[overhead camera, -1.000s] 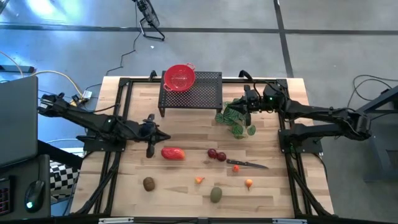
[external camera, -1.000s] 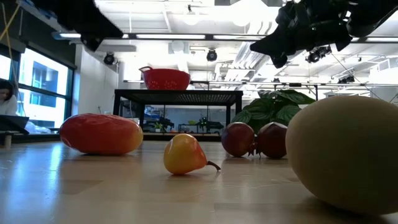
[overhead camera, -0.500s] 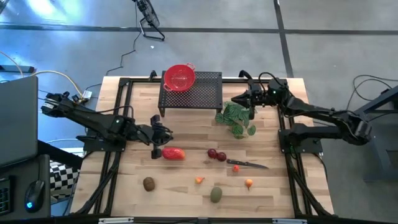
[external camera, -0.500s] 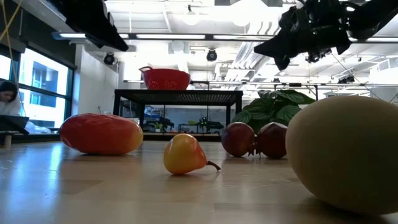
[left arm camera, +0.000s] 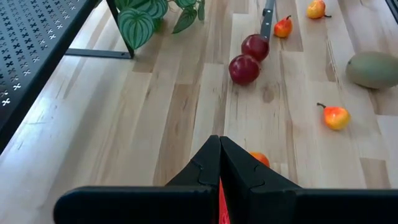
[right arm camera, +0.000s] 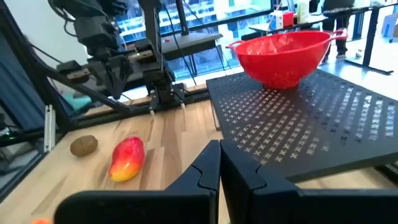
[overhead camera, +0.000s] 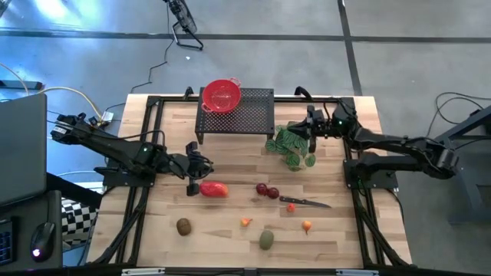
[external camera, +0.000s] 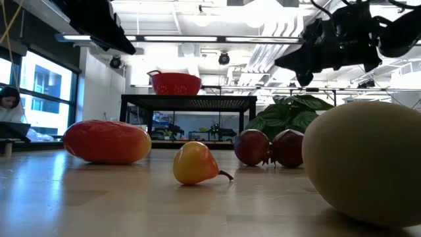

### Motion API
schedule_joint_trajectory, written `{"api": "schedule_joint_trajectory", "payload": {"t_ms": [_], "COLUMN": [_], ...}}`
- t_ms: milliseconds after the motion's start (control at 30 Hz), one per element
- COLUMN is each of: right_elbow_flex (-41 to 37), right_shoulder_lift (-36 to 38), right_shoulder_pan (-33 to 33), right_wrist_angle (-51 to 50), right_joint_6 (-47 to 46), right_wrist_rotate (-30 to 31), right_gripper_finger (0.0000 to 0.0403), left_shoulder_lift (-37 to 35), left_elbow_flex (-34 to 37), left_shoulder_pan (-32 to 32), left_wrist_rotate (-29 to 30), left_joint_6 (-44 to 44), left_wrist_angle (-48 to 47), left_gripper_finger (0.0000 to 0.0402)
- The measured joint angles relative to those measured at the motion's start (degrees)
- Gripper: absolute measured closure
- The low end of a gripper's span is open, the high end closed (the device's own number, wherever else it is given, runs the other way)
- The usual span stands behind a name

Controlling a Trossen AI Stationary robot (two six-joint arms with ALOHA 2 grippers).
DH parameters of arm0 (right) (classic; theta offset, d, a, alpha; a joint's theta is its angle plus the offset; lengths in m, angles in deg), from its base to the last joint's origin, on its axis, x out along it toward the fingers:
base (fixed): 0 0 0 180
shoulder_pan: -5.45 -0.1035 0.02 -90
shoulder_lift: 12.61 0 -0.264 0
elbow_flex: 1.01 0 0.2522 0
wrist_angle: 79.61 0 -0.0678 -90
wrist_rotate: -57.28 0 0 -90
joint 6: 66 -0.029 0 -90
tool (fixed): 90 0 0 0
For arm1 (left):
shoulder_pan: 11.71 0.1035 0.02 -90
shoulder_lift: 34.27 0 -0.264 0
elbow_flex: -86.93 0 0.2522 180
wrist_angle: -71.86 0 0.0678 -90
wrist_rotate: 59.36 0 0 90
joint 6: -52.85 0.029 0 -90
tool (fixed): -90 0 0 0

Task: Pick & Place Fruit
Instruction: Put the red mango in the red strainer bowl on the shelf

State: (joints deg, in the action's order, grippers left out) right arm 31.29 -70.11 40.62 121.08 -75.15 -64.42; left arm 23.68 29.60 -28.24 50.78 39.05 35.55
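A lab: exposed ceiling ducts [external camera: 217,16], rigged wooden table [overhead camera: 230,230].

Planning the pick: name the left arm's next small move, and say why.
Probably open the left gripper and ease it onto the red oblong fruit: its fingers are shut, well above the fruit. The right gripper waits by the green leafy plant.
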Motion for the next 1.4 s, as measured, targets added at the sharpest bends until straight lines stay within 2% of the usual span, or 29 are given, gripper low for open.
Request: {"api": "schedule_joint_trajectory", "payload": {"t_ms": [133,700,800,933,1233,1400], "right_elbow_flex": [-0.76,-0.78,-0.78,-0.78,-0.76,-0.76], "right_shoulder_lift": [0.04,0.02,0.02,0.00,0.00,0.00], "right_shoulder_pan": [-0.76,-2.58,-2.58,-2.58,-2.58,-2.58], "right_wrist_angle": [2.48,2.28,2.28,2.28,2.26,2.26], "right_joint_6": [-1.72,-1.59,-1.56,-1.56,-1.55,-1.56], "right_wrist_rotate": [-0.02,0.22,0.22,0.22,0.22,0.23], "right_gripper_finger": [0.0400,0.0400,0.0400,0.0400,0.0400,0.0400], "left_shoulder_lift": [0.00,0.00,0.00,0.00,0.00,0.00], "left_elbow_flex": [0.00,0.02,0.02,0.02,0.04,0.04], "left_shoulder_pan": [0.00,0.00,0.02,0.07,0.07,0.07], "left_wrist_rotate": [0.02,0.10,0.11,0.13,1.05,0.15], "left_joint_6": [0.02,2.10,1.74,1.76,1.97,1.97], "left_wrist_angle": [0.00,0.00,0.02,0.02,0.02,0.06], "left_gripper_finger": [0.0401,0.0401,0.0387,0.0332,0.0152,0.0078]}}
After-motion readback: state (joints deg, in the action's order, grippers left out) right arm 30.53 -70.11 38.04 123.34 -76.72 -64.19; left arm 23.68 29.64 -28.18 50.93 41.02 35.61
